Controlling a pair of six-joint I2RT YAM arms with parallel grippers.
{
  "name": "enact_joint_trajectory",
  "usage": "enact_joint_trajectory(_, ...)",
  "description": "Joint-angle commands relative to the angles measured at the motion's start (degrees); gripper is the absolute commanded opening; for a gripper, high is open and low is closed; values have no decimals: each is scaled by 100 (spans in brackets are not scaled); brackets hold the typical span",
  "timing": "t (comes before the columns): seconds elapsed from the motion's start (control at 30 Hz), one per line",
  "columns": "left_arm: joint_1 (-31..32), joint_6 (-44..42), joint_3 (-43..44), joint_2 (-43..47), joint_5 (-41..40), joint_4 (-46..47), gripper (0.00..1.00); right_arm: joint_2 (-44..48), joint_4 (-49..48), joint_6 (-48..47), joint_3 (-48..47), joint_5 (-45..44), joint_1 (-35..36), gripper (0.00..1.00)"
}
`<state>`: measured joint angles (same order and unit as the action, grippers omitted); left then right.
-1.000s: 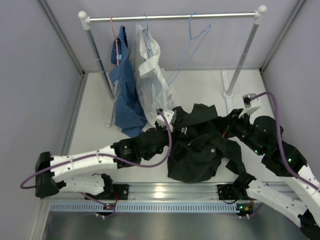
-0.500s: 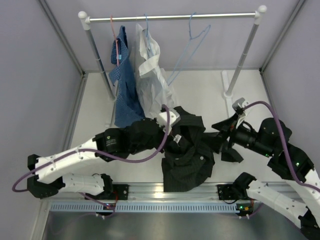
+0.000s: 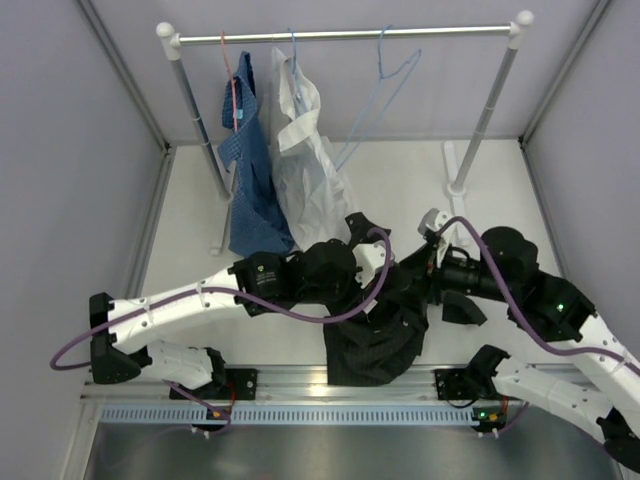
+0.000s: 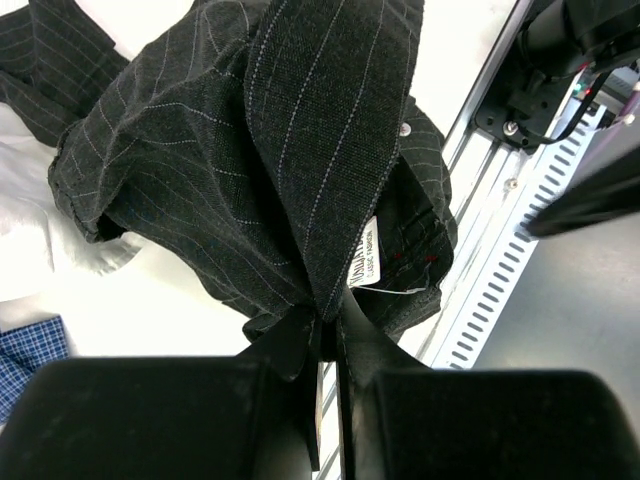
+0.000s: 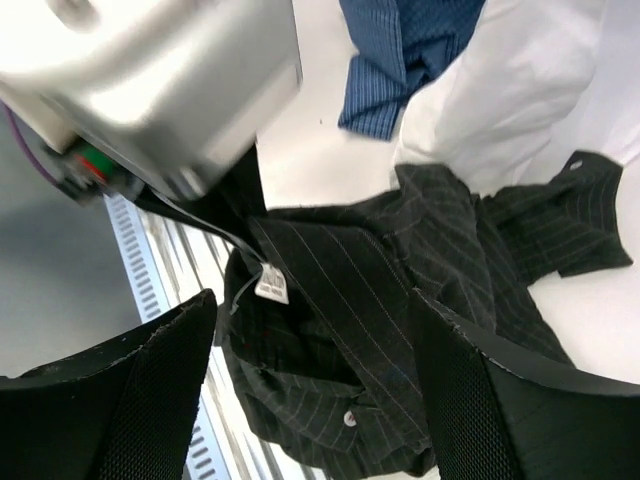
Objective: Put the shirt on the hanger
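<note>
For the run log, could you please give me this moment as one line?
left gripper: shut on shirt | right gripper: open, facing shirt | hanger: bare, on rail | shirt not yet on hanger

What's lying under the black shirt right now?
Around the black shirt the white table, the front rail and the hanging white and blue clothes show. The left pincer pinches its fabric. Whatever its bunched folds cover is hidden.

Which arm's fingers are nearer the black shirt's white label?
Left. The left fingers pinch the shirt right beside the label; the right fingers hang open over the shirt, farther off.
</note>
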<state>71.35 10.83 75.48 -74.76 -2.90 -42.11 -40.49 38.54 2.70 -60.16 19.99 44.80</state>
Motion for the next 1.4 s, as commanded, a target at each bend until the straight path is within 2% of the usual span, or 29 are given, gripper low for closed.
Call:
enact_joint_trajectory(0.0, 10, 138, 282, 120, -17, 10, 2, 129, -435, -226, 294, -513, 440, 74)
enact_joint_trajectory(0.13, 10, 270, 362, 146, -53, 10, 2, 111, -804, -217, 636, -1583, 1109, 75)
enact_joint_trajectory(0.17, 10, 297, 379, 146, -1, 27, 2, 111, -944, -217, 707, -2195, 1232, 76)
enact_joint_trajectory(0.27, 10, 332, 362, 181, 201, 106, 3, 59, -1419, -551, 839, -3102, 1654, 77)
enact_joint_trajectory(0.37, 10, 323, 327, 234, 263, 176, 3, -108, -1788, -727, 909, -3710, 1839, 73)
enact_joint_trajectory(0.47, 10, 306, 283, 322, 220, 212, 3, -336, -1999, -876, 953, -4071, 1875, 54)
enact_joint_trajectory(0.5, 10, 297, 265, 357, 141, 212, 4, -406, -2035, -894, 971, -4204, 1884, 38)
enact_joint_trajectory(0.53, -7, 288, 239, 418, 79, 212, 4, -424, -2122, -920, 1015, -4344, 1892, 34)
enact_joint_trajectory(0.57, -7, 279, 178, 462, 9, 212, 4, -407, -2175, -920, 1033, -4598, 1892, 24)
enact_joint_trajectory(0.67, -86, 297, 55, 734, -316, 203, 7, -346, -2132, -920, 1024, -4793, 1892, 13)
enact_joint_trajectory(0.7, -104, 323, -33, 822, -456, 203, 10, -319, -2106, -903, 998, -4794, 1884, 0)
enact_joint_trajectory(0.77, -113, 384, -95, 1059, -1123, 203, 23, -284, -2036, -806, 910, -4829, 1884, 0)
enact_joint_trajectory(0.83, -113, 560, -174, 1200, -1502, 308, 47, -310, -1904, -649, 692, -4864, 1884, 0)
enact_joint_trajectory(0.87, -113, 604, -261, 1288, -1582, 439, 77, -363, -1842, -596, 603, -4899, 1884, 0)
enact_joint_trajectory(0.93, -113, 771, -655, 1560, -1478, 938, 98, -354, -1763, -438, 462, -5030, 1884, 0)
enact_joint_trajectory(0.97, -113, 893, -788, 1622, -1512, 1080, 98, -285, -1763, -393, 444, -5214, 1884, 0)
enact_joint_trajectory(1.07, -113, 1963, -1235, 1842, -2090, 1170, 98, -170, -1833, -314, 488, -5662, 1892, 0)
enact_joint_trajectory(1.1, -113, 2767, -1386, 1912, -2423, 1170, 98, -135, -1833, -209, 488, -5742, 1892, 0)
enact_joint_trajectory(1.17, -95, 3632, -1841, 2140, -2435, 1196, 98, -213, -1754, -7, 453, -5979, 1892, 0)
enact_joint_trajectory(1.2, -69, 4333, -1992, 2202, -2444, 1240, 98, -266, -1719, 20, 427, -6015, 1884, 0)
enact_joint_trajectory(1.27, 202, 4803, -2169, 2168, -2548, 1363, 96, -432, -1605, 178, 321, -6234, 1884, 0)
enact_joint_trajectory(1.37, 1098, 5138, -2056, 1835, -3548, 1337, 97, -722, -1429, 450, 128, -6419, 1892, 0)
